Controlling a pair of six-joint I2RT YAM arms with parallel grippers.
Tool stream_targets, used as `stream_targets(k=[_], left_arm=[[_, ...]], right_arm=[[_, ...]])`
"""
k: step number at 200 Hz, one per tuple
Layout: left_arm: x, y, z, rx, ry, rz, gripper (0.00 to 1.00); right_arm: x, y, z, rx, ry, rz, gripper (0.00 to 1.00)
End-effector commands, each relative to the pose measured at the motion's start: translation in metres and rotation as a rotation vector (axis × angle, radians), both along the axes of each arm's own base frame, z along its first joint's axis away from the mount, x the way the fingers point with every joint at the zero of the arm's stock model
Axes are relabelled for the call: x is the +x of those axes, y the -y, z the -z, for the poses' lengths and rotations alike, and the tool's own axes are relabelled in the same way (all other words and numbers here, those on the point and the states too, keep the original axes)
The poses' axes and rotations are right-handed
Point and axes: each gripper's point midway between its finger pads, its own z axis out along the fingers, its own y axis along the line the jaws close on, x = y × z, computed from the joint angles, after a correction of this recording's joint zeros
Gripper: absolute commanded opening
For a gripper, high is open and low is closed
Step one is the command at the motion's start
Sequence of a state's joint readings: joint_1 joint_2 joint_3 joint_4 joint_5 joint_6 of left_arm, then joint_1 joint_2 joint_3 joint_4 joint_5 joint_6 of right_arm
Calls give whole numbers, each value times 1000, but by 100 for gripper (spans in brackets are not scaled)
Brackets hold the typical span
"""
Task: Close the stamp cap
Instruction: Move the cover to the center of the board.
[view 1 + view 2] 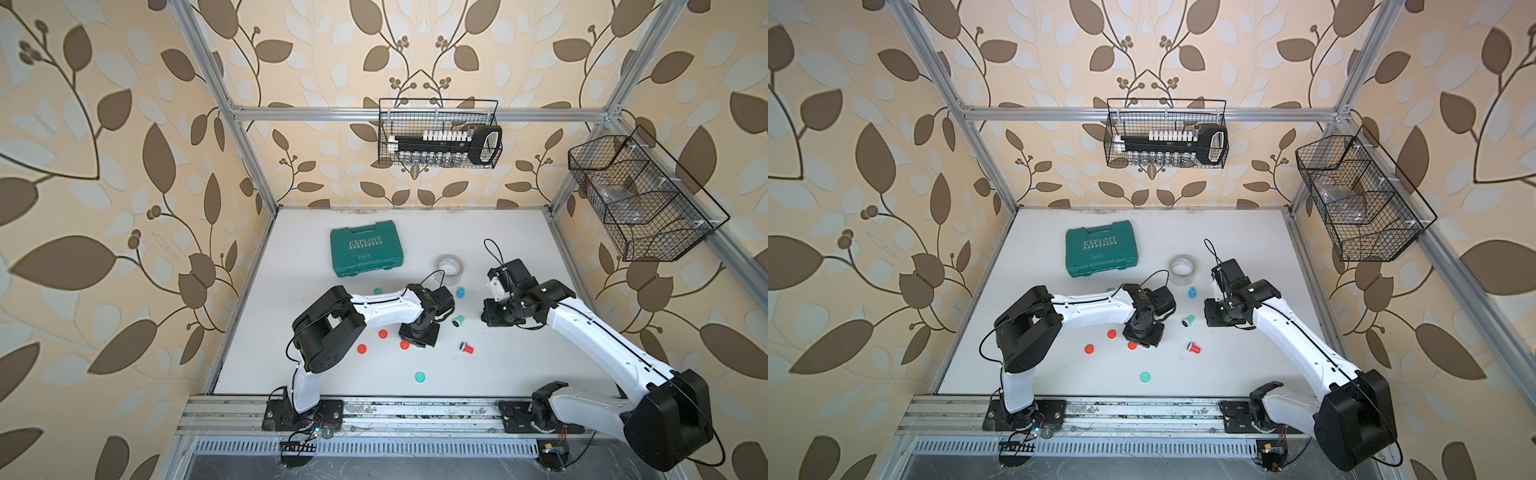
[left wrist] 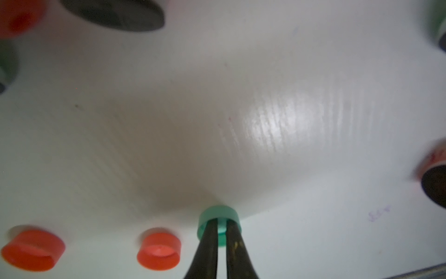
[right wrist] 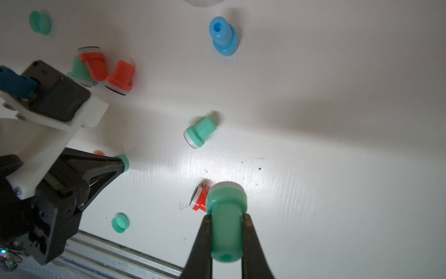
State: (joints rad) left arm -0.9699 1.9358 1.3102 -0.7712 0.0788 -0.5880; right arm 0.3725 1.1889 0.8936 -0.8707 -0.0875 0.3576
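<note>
Step in hand: stamp picked, cap grip under way, mating pending. Right gripper [image 3: 226, 238] is clamped on the handle of a green stamp [image 3: 226, 217], lifted off the table [image 3: 337, 120]. Left gripper [image 2: 221, 238] is opening inside a green cap [image 2: 218, 222], both fingertips within the rim; the cap looks low, at or just off the table (contact unclear).

Next move, by my reading: bring the cap's open side and the stamp's face onto one axis, then press together. The hold from inside is thin, so the cap may tilt.

Right wrist view shows the left gripper with its cap and a cluster of stamps beside it; in both top views the arms hide both parts. Left wrist view shows two red caps [image 2: 159, 252] just beside the green one.
</note>
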Motion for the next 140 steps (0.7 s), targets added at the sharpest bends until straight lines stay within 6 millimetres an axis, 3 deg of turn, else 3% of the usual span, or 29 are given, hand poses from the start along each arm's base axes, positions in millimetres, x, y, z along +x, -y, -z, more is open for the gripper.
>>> stream_targets(k=[1,87,140], left_arm=[[-2,8,-3,-9,-11,3,13],[-1,40,-7,-32,-13,56,14],[-2,48,-17,-32,8,72,14]], right_arm=[[-5,-1,7,3,-27,-15,10],[-5,0,8,-2,-29,-12,10],[-5,0,8,1,-26,-12,10]])
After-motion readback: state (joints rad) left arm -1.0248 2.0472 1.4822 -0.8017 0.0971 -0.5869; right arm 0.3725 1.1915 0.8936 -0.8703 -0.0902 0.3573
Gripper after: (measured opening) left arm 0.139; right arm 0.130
